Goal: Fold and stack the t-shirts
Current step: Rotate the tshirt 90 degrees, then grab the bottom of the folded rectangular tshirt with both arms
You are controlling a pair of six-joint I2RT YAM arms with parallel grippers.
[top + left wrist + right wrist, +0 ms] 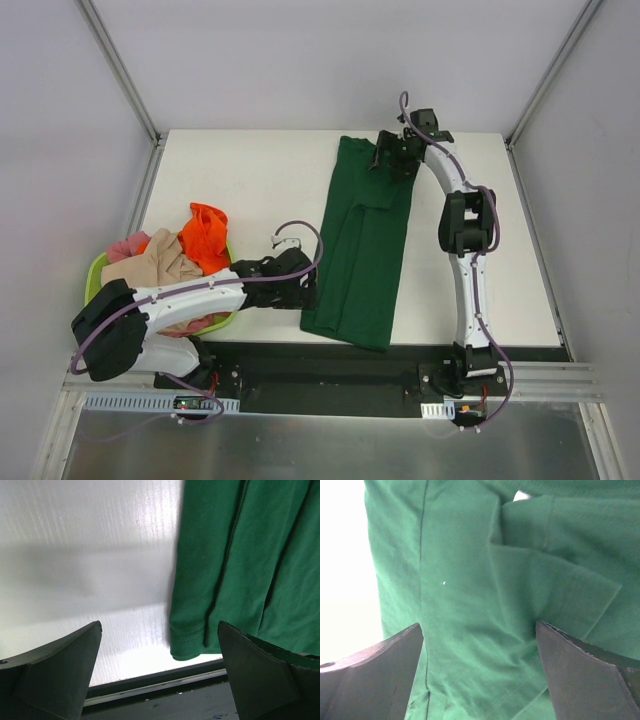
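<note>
At the near edge, the left arm reaches low across the surface [250,180]. Its left claw [300,282] sits just beside the near-left corner of the dark green t-shirt [365,240]. In the left wrist view this claw [160,675] has its fingers [60,670] spread wide with nothing held between them. The shirt's stitched hem corner [187,642] lies flat on the white surface below, closer to the right-hand finger.

To the left stands a lime-green basket [94,275] with loose shirts heaped in it: a beige one [150,265], a pink one [128,245] behind it, and an orange one [205,235] piled highest, spilling over the rim.

The green t-shirt lies folded lengthwise into a long band — its hem at the near edge of the surface, its sleeve end far away. Seams and soft creases run along its length.

At the far end, the right claw [393,155] hangs over the sleeve area. The right wrist view shows this claw [480,670] also spread apart and gripping nothing, with a folded sleeve [560,590] on the cloth beneath. A small white patch [520,496] shows near the neck — no writing on it can be read.
</note>
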